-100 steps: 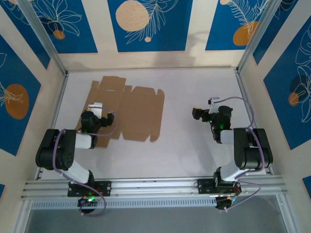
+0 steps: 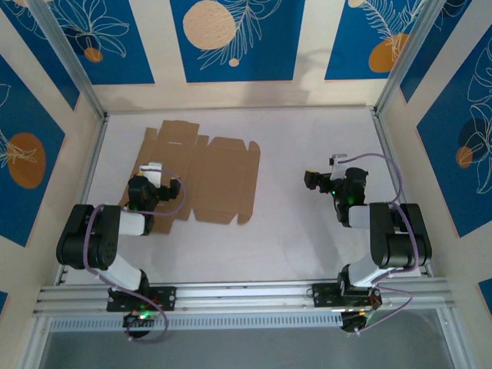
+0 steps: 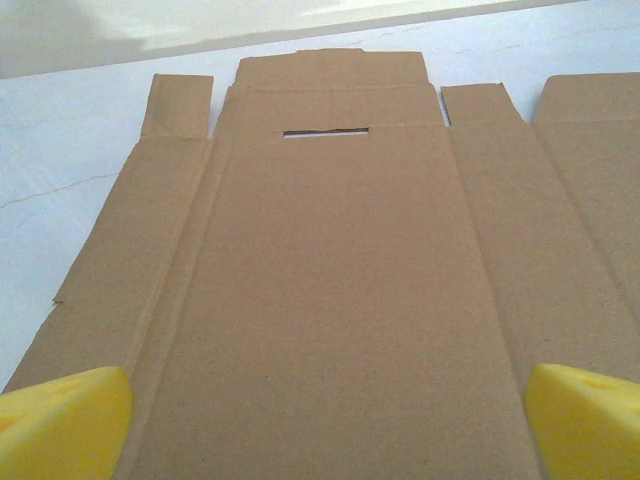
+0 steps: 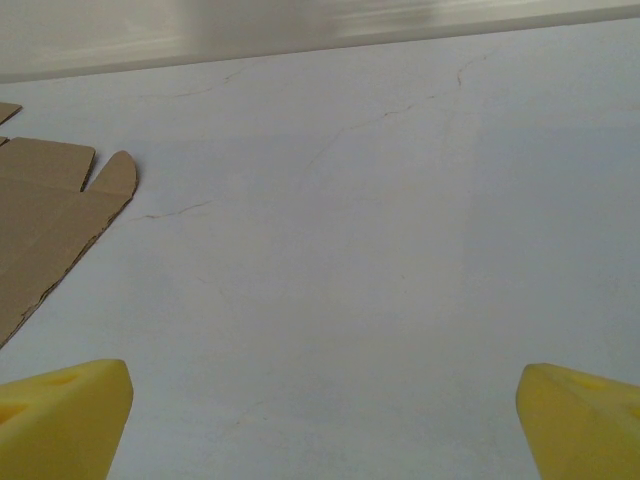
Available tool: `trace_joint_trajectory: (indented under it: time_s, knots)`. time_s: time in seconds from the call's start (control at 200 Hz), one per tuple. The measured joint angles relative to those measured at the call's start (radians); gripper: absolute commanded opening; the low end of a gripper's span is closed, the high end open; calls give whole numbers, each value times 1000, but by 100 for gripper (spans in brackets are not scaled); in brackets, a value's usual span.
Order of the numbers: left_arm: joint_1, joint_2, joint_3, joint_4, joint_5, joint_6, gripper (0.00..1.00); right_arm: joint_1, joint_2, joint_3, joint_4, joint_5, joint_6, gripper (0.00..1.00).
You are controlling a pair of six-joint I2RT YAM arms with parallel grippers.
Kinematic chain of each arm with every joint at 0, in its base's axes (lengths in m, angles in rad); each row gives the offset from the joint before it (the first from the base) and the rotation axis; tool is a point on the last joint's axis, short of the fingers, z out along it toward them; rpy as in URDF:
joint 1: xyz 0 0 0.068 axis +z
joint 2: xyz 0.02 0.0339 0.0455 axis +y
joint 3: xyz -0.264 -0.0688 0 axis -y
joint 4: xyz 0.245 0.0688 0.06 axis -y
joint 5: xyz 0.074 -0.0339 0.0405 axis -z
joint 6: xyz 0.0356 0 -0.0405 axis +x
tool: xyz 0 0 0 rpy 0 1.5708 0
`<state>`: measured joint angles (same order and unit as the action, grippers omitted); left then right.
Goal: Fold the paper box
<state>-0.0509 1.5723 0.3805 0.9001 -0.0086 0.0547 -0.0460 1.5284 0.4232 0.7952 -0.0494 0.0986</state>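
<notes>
The paper box (image 2: 204,178) lies flat and unfolded on the white table, a brown cardboard die-cut with creases, side flaps and a slot (image 3: 325,132) near its far end. My left gripper (image 2: 150,171) hovers over the box's near left panel (image 3: 330,320), open, its yellow fingertips (image 3: 65,420) spread wide with nothing between them. My right gripper (image 2: 314,180) stands over bare table to the right of the box, open and empty, yellow fingertips (image 4: 580,420) far apart. A rounded flap of the box (image 4: 60,215) shows at the left in the right wrist view.
The white table (image 2: 307,138) is walled by blue and cream patterned panels (image 2: 231,38) and metal frame posts (image 2: 396,69). Both arm bases sit on the rail (image 2: 246,296) at the near edge. Bare table lies between the box and the right arm.
</notes>
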Motion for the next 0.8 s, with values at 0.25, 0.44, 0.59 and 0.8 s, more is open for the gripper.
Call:
trace_joint_trajectory:
  time_s: [0.25, 0.44, 0.59, 0.8]
  knots:
    - [0, 0, 0, 0, 0, 0, 100, 2, 0, 0, 0, 0, -1, 99]
    - [0, 0, 0, 0, 0, 0, 100, 2, 0, 0, 4, -24, -4, 99]
    - [0, 0, 0, 0, 0, 0, 100, -13, 0, 0, 5, -54, -4, 99]
    - [-2, -36, 0, -34, 5, 5, 100, -8, -21, 10, -53, -73, -12, 99]
